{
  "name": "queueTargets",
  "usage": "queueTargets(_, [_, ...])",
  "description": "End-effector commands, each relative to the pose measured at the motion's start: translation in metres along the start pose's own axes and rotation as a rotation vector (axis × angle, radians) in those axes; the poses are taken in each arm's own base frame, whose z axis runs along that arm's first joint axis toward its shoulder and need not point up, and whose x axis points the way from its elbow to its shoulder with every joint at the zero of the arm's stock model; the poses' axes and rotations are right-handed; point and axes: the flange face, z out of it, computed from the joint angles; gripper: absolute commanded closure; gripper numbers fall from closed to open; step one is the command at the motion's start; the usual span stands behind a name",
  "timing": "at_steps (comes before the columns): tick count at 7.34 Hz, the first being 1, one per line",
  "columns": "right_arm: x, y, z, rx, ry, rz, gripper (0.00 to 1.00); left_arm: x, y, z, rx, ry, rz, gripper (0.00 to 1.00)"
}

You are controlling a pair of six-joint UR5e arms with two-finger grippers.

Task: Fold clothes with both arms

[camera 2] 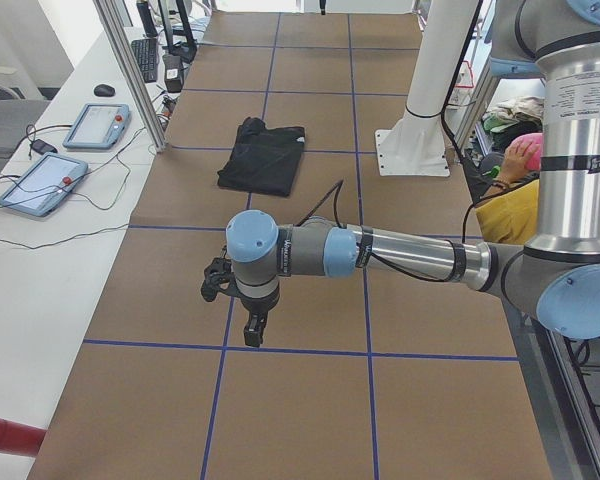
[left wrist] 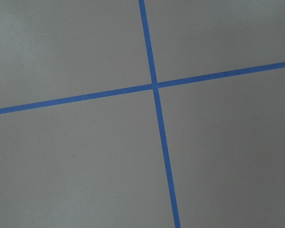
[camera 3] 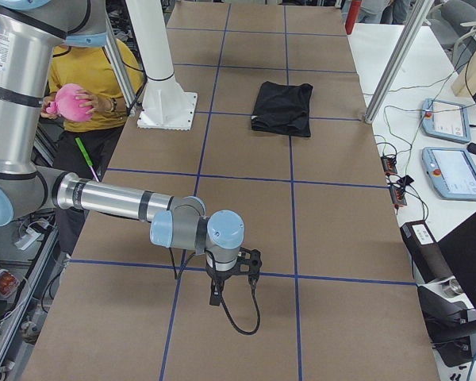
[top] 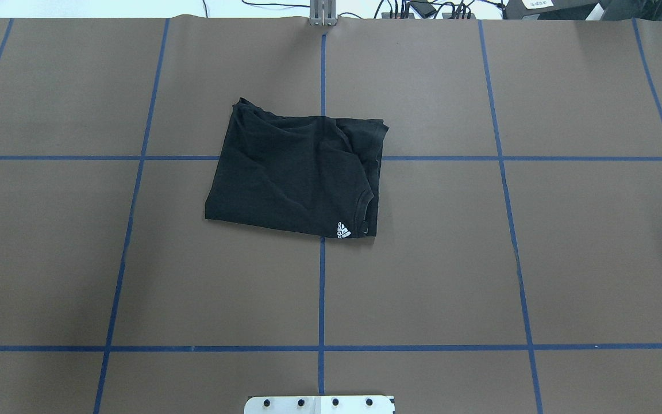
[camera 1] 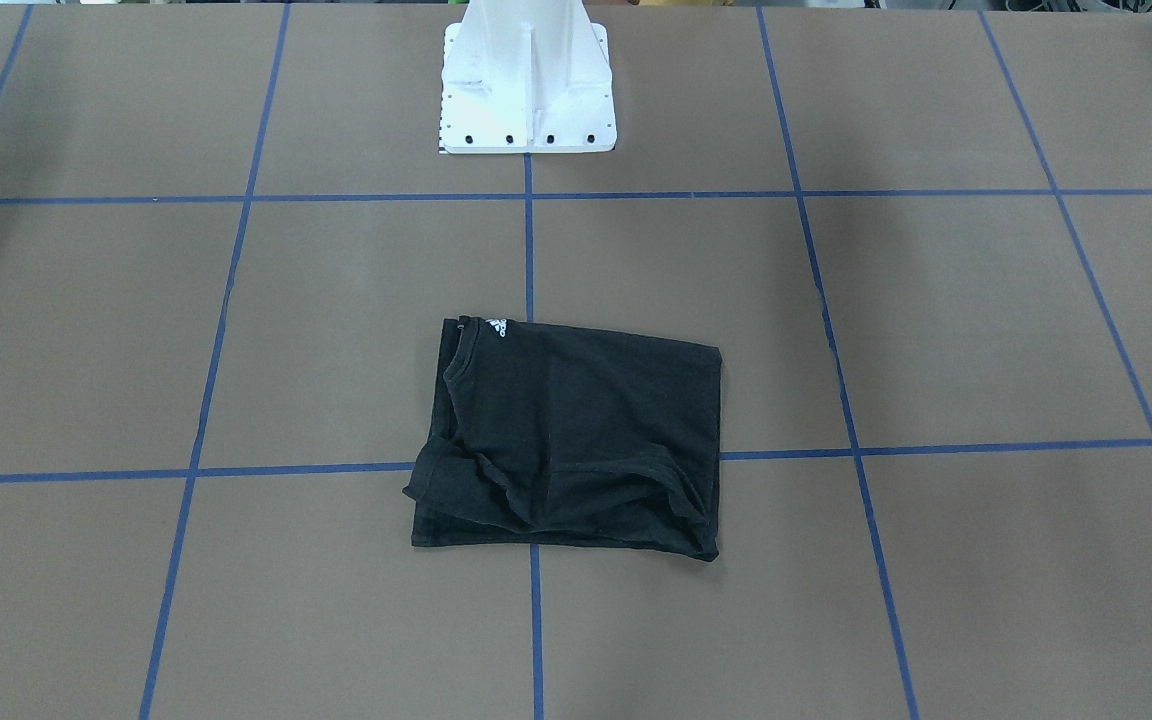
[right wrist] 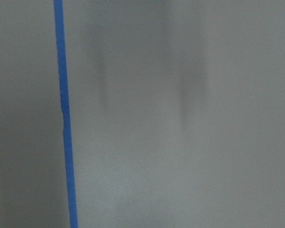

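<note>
Folding looks finished, I judge: the shirt [top: 296, 172] lies as a compact rectangle mid-tabletop [top: 480, 259], nearer the far edge, collar logo up; left end effector [camera 2: 252, 328] and right end effector [camera 3: 216, 292] hover toward opposite ends, well apart from it; whether their fingers are apart or together, I cannot tell; next, at most smoothing the rumpled far edge.

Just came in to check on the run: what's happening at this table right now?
Nothing is being handled. The black T-shirt lies folded into a rough rectangle mid-table, white collar logo showing. The left gripper and the right gripper hang over bare table at opposite ends, both far from the shirt and touching nothing.
</note>
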Motion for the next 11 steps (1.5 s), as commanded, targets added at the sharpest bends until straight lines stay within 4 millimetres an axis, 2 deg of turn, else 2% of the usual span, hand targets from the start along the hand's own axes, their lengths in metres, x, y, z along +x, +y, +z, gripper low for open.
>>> queueTargets(1, [0.009,0.003,-0.017,0.048,-0.051,0.022,0.0,-0.002,0.002,0.002,-0.003,0.0,-0.003,0.0])
queueTargets(7, [0.002,-0.001,-0.028,0.068,-0.057,0.016,0.0,0.0,0.002,0.002,-0.002,0.002,0.0,0.0])
queueTargets(11, [0.007,0.005,-0.024,0.062,-0.032,0.011,0.0,-0.004,0.007,0.006,-0.011,0.003,-0.011,0.0])
